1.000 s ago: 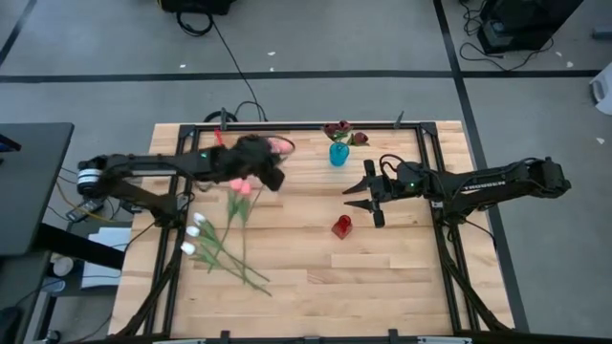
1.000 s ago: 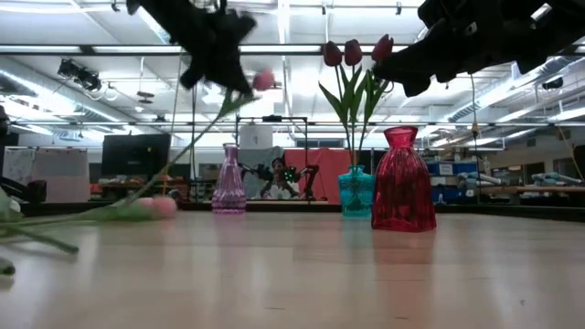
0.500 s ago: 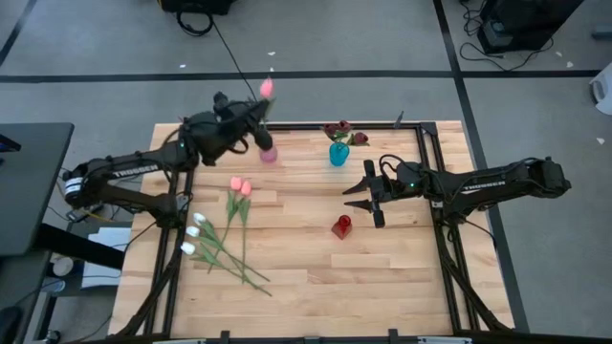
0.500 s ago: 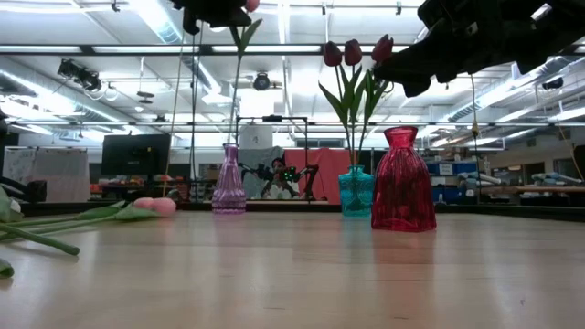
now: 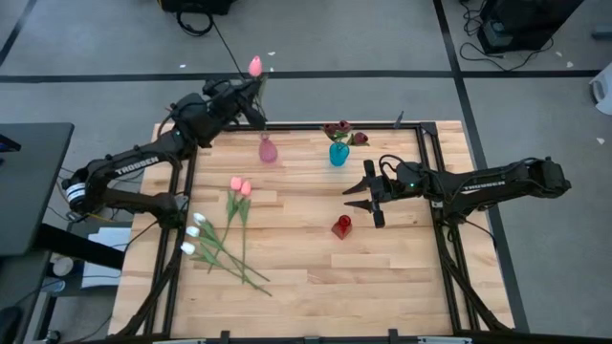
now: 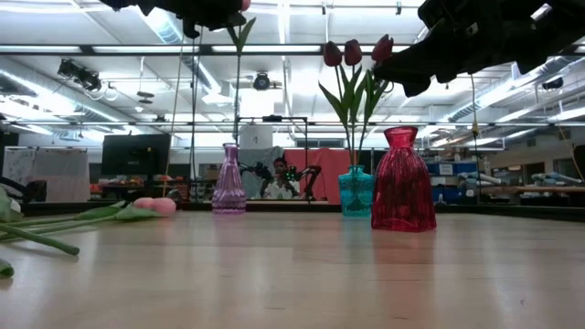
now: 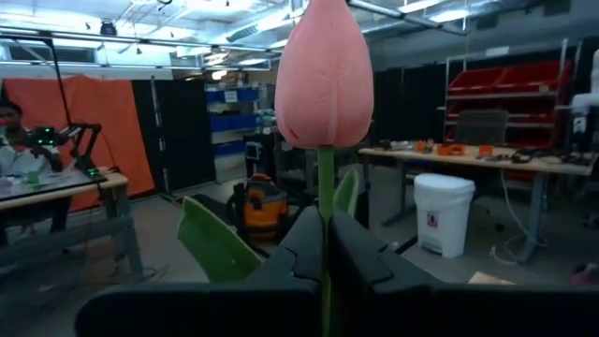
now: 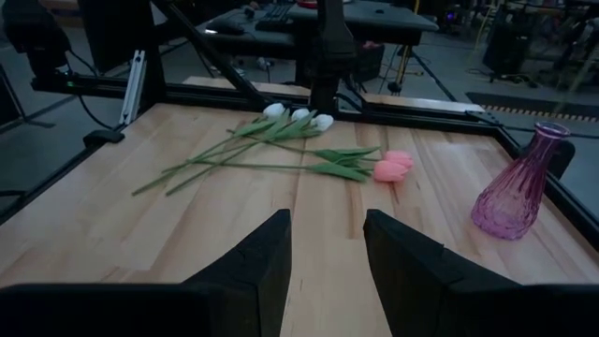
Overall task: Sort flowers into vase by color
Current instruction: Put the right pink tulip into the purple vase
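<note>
Pink flower carried toward its vase
Left hand (image 5: 251, 84) pinches the pink artificial tulip (image 5: 255, 66) upright above the pink glass vase (image 5: 268, 150); next, lower stem in; right hand (image 5: 360, 194) waits open over the bench

Left gripper (image 5: 251, 91) raised high, fingers clamped; right gripper (image 5: 361, 205) — fingers apart, over table middle
</note>
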Controlling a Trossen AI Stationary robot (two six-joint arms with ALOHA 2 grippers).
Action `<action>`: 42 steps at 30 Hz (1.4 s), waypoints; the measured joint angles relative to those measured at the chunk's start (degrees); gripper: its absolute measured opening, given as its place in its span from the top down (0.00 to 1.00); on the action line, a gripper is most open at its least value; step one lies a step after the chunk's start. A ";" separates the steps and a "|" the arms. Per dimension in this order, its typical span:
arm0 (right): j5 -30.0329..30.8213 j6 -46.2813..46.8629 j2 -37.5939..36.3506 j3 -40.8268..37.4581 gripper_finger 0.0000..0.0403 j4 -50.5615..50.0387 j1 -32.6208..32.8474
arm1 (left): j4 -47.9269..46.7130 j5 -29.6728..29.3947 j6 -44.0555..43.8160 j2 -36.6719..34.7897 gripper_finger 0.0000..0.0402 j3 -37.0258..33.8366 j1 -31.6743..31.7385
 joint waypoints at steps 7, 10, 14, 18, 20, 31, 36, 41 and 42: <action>0.00 -0.02 0.00 0.00 0.63 -0.70 0.00 | -2.68 0.40 -1.32 0.57 0.98 0.00 1.28; 0.00 -0.02 0.02 0.00 0.63 -0.89 0.00 | -4.82 0.36 -1.43 0.68 0.98 -0.02 1.24; -0.02 -0.02 0.02 0.00 0.63 -0.87 0.00 | -5.61 0.07 -2.73 0.82 0.98 -0.37 1.12; -0.02 -0.02 0.02 0.00 0.63 -0.86 0.00 | -7.56 0.51 -5.00 0.90 0.96 -2.72 0.94; -0.02 -0.02 0.02 0.00 0.63 -0.87 0.00 | -9.75 0.86 -6.11 0.90 0.94 -3.79 0.95; -0.02 0.02 0.02 0.00 0.63 -0.74 0.00 | -30.70 1.67 -7.57 0.13 0.67 -5.43 0.52; -0.02 0.19 0.02 0.00 0.63 -0.74 0.00 | -41.85 3.78 -10.81 -2.74 0.51 -2.46 0.17; -0.02 0.23 0.02 0.00 0.63 -0.79 0.00 | -49.16 3.19 -13.40 -6.48 0.48 -0.44 -3.70; 0.00 0.50 0.02 0.00 0.63 -0.76 0.00 | -50.86 2.87 -14.37 -6.90 0.48 -0.37 -4.83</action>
